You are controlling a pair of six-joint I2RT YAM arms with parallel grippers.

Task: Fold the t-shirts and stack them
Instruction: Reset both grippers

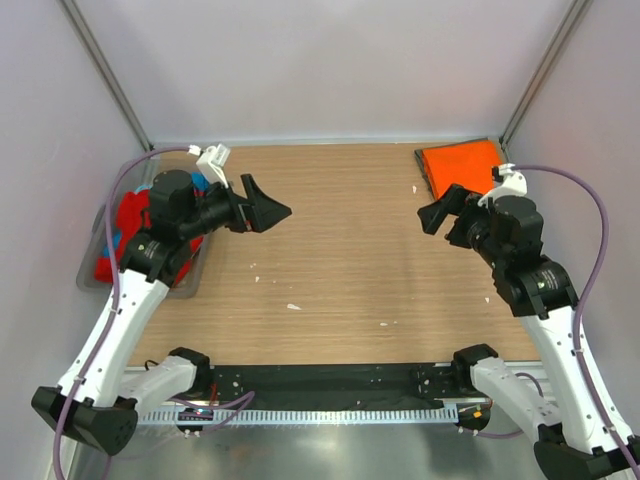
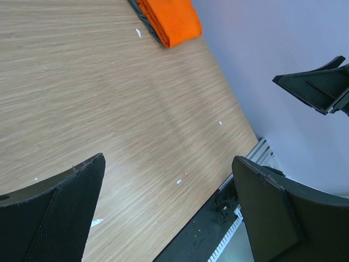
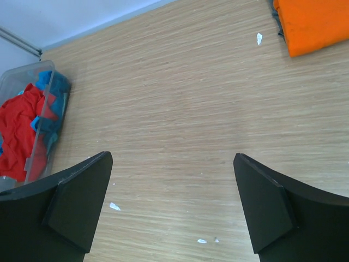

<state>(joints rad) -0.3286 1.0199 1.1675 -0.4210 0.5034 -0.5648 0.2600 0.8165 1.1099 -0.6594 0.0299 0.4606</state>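
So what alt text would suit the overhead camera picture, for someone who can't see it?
Two robot arms reach over a wooden table, the left gripper and right gripper both open and empty. A folded orange t-shirt lies at the far right corner; a clear tub at the left edge holds crumpled red and blue t-shirts.

text: none you can read | labels, brands: none | numbers, signs: none | views you have: all three, nothing legible

The left gripper (image 1: 268, 210) and right gripper (image 1: 438, 212) hover over the table (image 1: 340, 270), facing each other. A folded orange t-shirt (image 1: 462, 165) lies just beyond the right gripper. The tub (image 1: 92, 275), holding a red t-shirt (image 1: 125, 220), sits to the left of the left gripper.
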